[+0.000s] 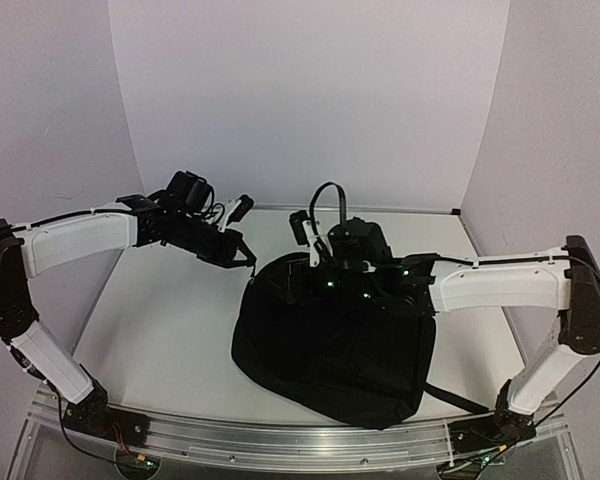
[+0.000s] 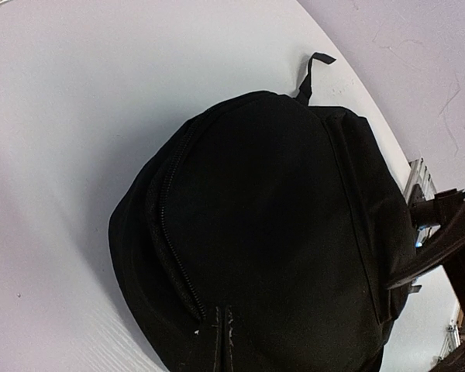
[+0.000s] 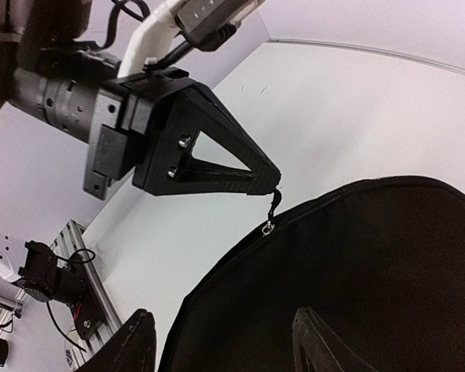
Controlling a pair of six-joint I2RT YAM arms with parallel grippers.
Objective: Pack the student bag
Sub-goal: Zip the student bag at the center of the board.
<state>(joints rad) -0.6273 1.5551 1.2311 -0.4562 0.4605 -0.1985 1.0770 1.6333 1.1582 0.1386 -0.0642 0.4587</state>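
1. The fingers (image 3: pixel 217 116) of the left gripper (image 3: pixel 273 186) are pressed together at their tips, and the zipper pull (image 3: pixel 273 208) of the student bag (image 3: pixel 372 294) is pinched between them.
2. The fingers (image 3: pixel 136 345) of the right gripper (image 3: pixel 223 311) are spread wide apart and nothing is gripped by them. Black bag fabric is seen between and below them, but whether it is touched cannot be told.
3. The student bag is laid flat on the white table (image 1: pixel 170 320). In the top view it is spread from the table's centre toward 5 o'clock, close to the metal rail (image 1: pixel 280 440) at 6 o'clock.
4. In the top view the left gripper is placed at the bag's 10 o'clock corner and is reached in from 9 o'clock. The right gripper is held over the bag's 12 o'clock edge, and its arm is stretched in from 3 o'clock.
5. The zipper pull is drawn upright above its slider. The zipper track (image 2: pixel 170 232) is seen curving along the bag's rounded side in the left wrist view, down to 6 o'clock of that picture.
6. A hanging loop (image 2: pixel 314 70) is seen at the bag's 1 o'clock in the left wrist view. A shoulder strap (image 1: pixel 460 398) is trailed out at the bag's 4 o'clock in the top view.
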